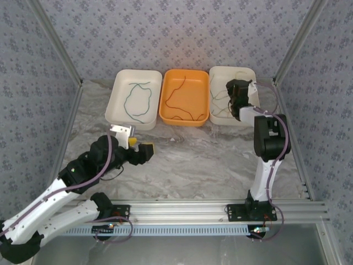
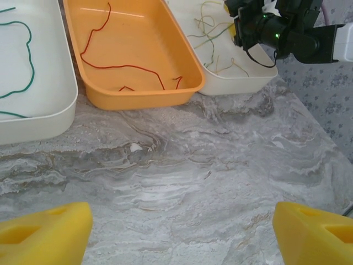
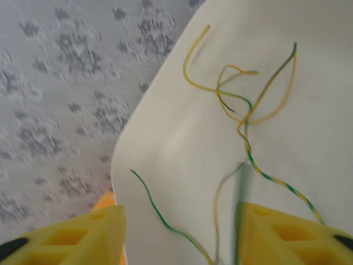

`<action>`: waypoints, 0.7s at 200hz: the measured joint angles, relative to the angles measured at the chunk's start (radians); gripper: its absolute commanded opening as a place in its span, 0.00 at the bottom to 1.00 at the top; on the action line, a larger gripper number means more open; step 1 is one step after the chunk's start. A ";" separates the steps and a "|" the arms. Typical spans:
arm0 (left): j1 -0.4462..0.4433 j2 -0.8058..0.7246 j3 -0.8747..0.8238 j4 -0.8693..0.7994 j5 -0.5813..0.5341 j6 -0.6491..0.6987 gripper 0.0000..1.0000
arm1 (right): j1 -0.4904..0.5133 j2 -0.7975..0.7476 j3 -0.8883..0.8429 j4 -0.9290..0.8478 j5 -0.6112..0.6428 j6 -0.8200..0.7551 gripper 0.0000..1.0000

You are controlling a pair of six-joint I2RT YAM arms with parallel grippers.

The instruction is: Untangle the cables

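Surface: grey-veined marble surface (image 1: 209,160), with patterned wallpaper around it.
Trays: we count three along the far edge: left white tray (image 1: 113,105), orange tray (image 1: 185,122), right white tray (image 1: 220,120).
Cables (image 3: 245,127): string-thin and curling. One green cable (image 2: 31,61) lies in the left white tray, one red cable (image 2: 127,67) in the orange tray, and a yellow and green-yellow tangle in the right white tray; we cannot count its strands.
Left hand (image 2: 179,229): wide open, empty, above bare surface.
Right hand (image 3: 179,232): above the tangle, fingers apart, a blurred strand between them, nothing gripped.

A lab robot cell: aluminium-profile frame (image 1: 193,207), patterned backdrop walls (image 1: 182,33), marble-look tabletop (image 1: 204,160).
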 measured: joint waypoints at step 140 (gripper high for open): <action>0.001 -0.047 0.135 -0.184 -0.051 -0.064 0.99 | 0.005 -0.925 -0.245 -0.644 0.054 -0.192 0.99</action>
